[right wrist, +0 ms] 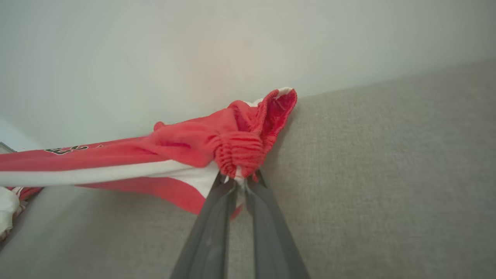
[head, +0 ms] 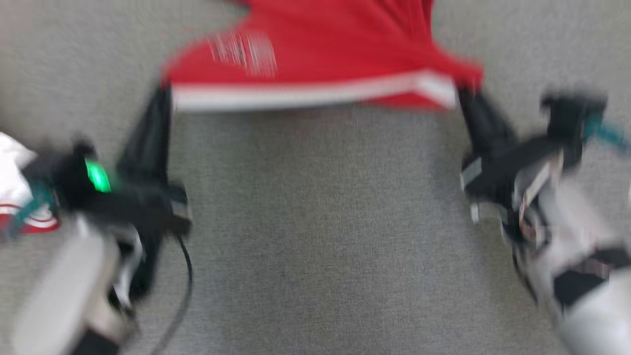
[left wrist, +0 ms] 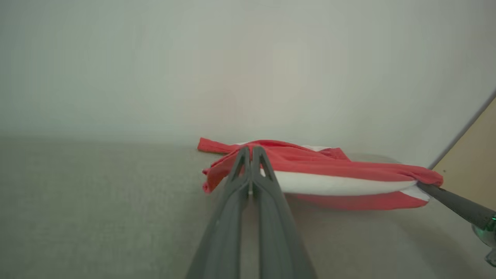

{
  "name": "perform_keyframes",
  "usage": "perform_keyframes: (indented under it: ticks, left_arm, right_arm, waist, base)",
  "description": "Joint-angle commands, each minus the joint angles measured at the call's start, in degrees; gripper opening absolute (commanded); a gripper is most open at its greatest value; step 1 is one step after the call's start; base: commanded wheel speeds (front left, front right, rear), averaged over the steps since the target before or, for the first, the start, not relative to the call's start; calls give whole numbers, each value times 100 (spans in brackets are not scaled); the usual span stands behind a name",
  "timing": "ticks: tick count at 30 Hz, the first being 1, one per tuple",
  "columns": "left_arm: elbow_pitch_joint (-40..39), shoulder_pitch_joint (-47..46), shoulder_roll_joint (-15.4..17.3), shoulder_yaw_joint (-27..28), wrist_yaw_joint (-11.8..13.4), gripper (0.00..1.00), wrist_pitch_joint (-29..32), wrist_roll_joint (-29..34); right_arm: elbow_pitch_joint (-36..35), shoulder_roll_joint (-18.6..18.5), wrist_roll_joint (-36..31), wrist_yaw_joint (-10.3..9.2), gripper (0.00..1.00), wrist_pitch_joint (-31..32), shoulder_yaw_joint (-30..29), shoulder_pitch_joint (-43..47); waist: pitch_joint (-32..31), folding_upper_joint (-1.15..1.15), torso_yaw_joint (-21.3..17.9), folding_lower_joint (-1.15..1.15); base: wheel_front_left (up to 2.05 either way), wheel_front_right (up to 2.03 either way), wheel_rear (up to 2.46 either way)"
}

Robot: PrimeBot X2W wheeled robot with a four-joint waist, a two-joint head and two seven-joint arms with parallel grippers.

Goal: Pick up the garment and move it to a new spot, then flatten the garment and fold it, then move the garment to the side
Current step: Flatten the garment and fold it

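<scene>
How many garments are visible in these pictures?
2. The red garment with a white stripe is stretched between the left gripper and the right gripper. A white-and-red garment lies crumpled at the head view's left edge, partly cut off; others may be out of frame.

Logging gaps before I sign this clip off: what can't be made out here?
- Head view: motion blur smears everything; the print on the red garment is unreadable, and the top edge cuts the garment off.
- Head view: white-and-red cloth at left edge, cut off, partly behind the left arm.
- Right wrist view: bunched fabric covers the tips of the right pincer.
</scene>
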Motion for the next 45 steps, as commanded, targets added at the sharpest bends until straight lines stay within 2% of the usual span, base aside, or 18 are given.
perform_keyframes:
  ticks: [1,4,5,6,9,14,17,22,25,29,35,39,45]
  left_arm:
    - [-165,464,-125,175,69,0,-18,32]
    - [-294,1445,-232,107,12,0,-19,441]
    - [-249,1967,-448,224,-68,0,-19,475]
    - [-174,2184,-435,227,-90,0,-19,663]
    - [-92,2613,-569,389,-72,0,-19,744]
    - [-1,3598,-785,799,-243,0,-20,989]
    - [30,4076,-922,1105,-267,0,-21,1077]
    - [-11,4610,-1054,1671,-346,0,-21,1260]
    - [-7,4717,-1079,1800,-425,0,-20,1375]
    - [-109,4587,-1089,1846,-487,0,-20,1572]
    - [-357,3985,-639,1793,-576,0,114,1797]
    - [-543,3196,-164,1589,-618,0,607,1903]
    - [-487,1655,610,1007,-636,0,1317,1827]
  right_arm:
    - [-154,-58,32,-13,0,-31,-88,486]
    - [-430,-109,-34,-13,0,-20,-307,1493]
    - [-547,-93,-77,-13,0,27,-459,2086]
    - [-632,-78,-77,-13,0,42,-547,2358]
    - [-797,-65,-188,-14,0,69,-667,2830]
    - [-1237,93,-392,-16,0,266,-977,3930]
    - [-1664,143,-499,-17,0,490,-957,4526]
    - [-2426,282,-597,-19,0,852,-1019,5351]
    - [-2768,408,-579,-18,0,1126,-951,5732]
    - [-3064,588,-627,-15,0,1276,-916,5802]
    - [-3406,750,-559,-14,0,1392,-877,5533]
    - [-3483,836,-495,-14,0,1443,-829,5169]
    - [-3115,1031,-639,-14,0,1230,-811,4245]
  waist:
    - [-607,1,143,2]
    - [-833,1,214,2]
    - [-978,1,242,2]
    - [-1053,1,268,2]
    - [-1199,1,277,2]
    - [-1603,1,314,2]
    - [-1838,1,306,2]
    - [-2068,1,298,2]
    - [-2081,1,271,2]
    - [-2032,1,180,2]
    - [-1792,1,-93,2]
    - [-1434,1,-370,2]
    - [-710,1,-829,2]
  base:
    - [0,0,0]
    - [0,0,0]
    - [0,0,0]
    - [0,0,0]
    - [0,0,0]
    - [0,0,0]
    - [0,0,0]
    - [0,0,0]
    - [0,0,0]
    - [0,0,0]
    - [0,0,0]
    - [0,0,0]
    - [0,0,0]
